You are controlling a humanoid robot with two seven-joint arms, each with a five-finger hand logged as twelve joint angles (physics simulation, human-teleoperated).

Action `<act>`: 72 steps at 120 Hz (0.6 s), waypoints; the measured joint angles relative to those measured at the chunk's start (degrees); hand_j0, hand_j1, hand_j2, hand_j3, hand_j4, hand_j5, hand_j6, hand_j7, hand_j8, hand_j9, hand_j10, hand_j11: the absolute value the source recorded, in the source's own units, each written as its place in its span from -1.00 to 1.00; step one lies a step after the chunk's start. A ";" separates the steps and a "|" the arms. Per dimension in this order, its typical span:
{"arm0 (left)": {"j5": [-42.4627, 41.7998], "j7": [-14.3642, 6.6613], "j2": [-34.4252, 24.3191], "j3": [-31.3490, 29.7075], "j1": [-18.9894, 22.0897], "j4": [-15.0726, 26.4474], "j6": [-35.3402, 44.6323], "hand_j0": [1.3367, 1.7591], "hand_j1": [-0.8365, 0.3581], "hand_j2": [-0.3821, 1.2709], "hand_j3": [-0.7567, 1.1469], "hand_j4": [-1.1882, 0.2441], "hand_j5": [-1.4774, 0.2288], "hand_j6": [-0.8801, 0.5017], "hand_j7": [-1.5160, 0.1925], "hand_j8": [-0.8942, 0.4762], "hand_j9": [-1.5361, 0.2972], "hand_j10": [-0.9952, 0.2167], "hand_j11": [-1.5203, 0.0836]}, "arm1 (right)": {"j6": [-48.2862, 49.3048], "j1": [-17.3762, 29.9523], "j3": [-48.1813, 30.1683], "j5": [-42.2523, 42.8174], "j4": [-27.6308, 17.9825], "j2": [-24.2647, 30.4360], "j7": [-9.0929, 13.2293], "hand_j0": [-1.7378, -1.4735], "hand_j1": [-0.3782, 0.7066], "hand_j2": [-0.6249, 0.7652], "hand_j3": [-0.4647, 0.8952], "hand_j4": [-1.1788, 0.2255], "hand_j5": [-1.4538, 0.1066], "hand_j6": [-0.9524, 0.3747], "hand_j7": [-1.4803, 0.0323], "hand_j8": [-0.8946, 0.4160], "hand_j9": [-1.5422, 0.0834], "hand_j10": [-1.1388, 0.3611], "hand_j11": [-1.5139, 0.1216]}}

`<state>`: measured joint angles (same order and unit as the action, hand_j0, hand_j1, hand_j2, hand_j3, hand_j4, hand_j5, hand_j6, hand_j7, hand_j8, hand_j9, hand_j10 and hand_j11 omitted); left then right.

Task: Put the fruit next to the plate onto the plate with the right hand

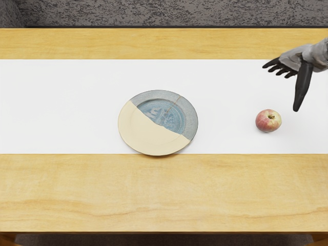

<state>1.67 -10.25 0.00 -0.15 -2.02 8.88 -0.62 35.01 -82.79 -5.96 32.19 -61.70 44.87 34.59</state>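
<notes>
right hand (294,64) hangs wide open at upper right; a glancing touch could roll the apple (268,120) away.

Only the right arm (320,51) shows, its grey sleeve running back from the wrist and off the right edge of view. The right hand (293,62) at its end is open and grips nothing. Its dark fingers (277,65) reach out leftward from the palm, spread apart and nearly straight. A longer digit, seemingly the thumb (302,87), hangs straight down below the palm, apart from the rest.
</notes>
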 joint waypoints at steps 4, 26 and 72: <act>0.00 0.00 0.00 -0.01 0.00 0.00 0.00 0.52 0.98 -0.54 -0.21 0.66 0.73 0.27 0.77 0.30 0.68 0.64 0.90 | 0.00 0.05 0.03 -0.49 0.20 -0.11 0.11 -0.40 -0.95 -0.10 -0.32 0.67 0.86 0.43 0.96 0.36 0.90 0.51 0.85; 0.00 -0.01 0.00 -0.01 0.00 0.00 0.00 0.52 0.98 -0.54 -0.21 0.66 0.73 0.27 0.77 0.30 0.68 0.64 0.90 | 0.00 -1.79 -1.36 -1.70 0.88 -0.12 0.36 -0.40 -0.95 -0.10 -0.32 0.67 0.86 0.43 0.96 0.36 0.90 0.51 0.85; 0.00 -0.01 0.00 -0.01 0.00 0.00 0.00 0.52 0.98 -0.54 -0.21 0.66 0.73 0.27 0.77 0.30 0.68 0.64 0.90 | -3.79 5.35 -3.00 10.77 -19.26 5.67 0.41 -0.40 -0.95 -0.10 -0.32 0.67 0.86 0.43 0.96 0.36 0.90 0.51 0.85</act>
<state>1.67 -10.26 0.00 -0.16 -2.02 8.88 -0.62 31.22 -77.43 -8.97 42.96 -80.97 50.54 35.00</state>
